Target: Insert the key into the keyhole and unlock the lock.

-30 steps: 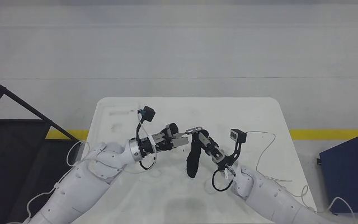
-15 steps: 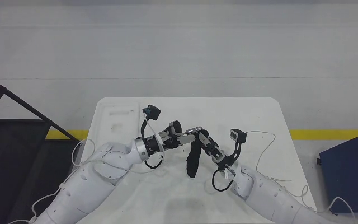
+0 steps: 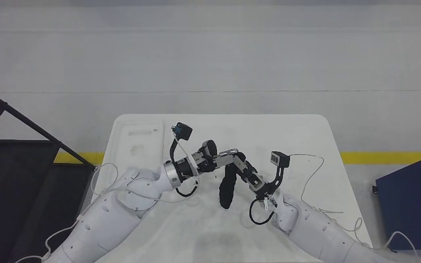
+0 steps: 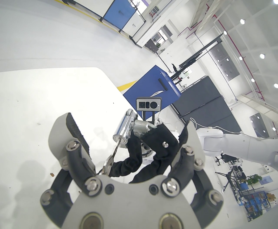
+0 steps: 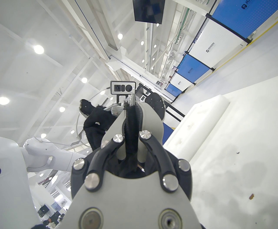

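Silver metal key [image 4: 111, 155] sits between my left pincer's [image 4: 128, 121] wide-apart fingers, blade in the end of the shiny silver cylinder lock [image 4: 124, 130]. Beyond, my right pincer [image 5: 130, 104] is clamped on the lock's black fabric-sleeved loop [image 4: 160, 141], above the white surface [image 4: 54, 91].

On the wall in the right wrist view you have a white wall panel [image 5: 214, 51] with a short dark logo mark, a small symbol followed by one brand word. The blue wall panels [image 5: 239, 15] beside it carry the same kind of mark, also dark (the farther panels down the row repeat it, too small to make out). In the left wrist view, the blue cabinet [image 4: 152, 84] bears a white swoosh mark on its side, with no letters you can tell.
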### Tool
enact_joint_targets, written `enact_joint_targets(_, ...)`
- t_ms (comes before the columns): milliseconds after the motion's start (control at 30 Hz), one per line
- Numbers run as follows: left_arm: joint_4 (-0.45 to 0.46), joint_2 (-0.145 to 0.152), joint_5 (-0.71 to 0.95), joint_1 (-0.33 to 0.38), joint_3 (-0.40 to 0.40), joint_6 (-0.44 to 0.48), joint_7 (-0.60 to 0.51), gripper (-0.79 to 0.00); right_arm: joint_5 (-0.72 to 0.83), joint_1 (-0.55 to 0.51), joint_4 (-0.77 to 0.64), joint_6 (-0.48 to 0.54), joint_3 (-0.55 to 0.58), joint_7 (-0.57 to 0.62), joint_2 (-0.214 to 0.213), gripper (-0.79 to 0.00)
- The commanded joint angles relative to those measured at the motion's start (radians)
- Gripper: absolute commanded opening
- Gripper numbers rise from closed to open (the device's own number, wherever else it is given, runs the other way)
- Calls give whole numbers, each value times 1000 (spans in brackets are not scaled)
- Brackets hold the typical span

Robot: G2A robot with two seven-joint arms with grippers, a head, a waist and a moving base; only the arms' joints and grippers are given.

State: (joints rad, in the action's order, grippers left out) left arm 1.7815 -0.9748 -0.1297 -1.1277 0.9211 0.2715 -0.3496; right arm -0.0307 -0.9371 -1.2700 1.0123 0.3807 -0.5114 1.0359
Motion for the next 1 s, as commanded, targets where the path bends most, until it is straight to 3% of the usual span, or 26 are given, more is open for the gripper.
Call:
enact_joint_targets(0,-7,-3,0,-1,2,2,4,0,0,0,0,0,0,0,0,-785)
enact_joint_targets(733,4,-6,35,-61,98,11,-82,0,0,0,0,0,0,0,0,-785)
enact_joint_targets(967,27,-6,14,-86,119,-1,-97,0,-36,-45,-26,-121,78,34,-1,-785)
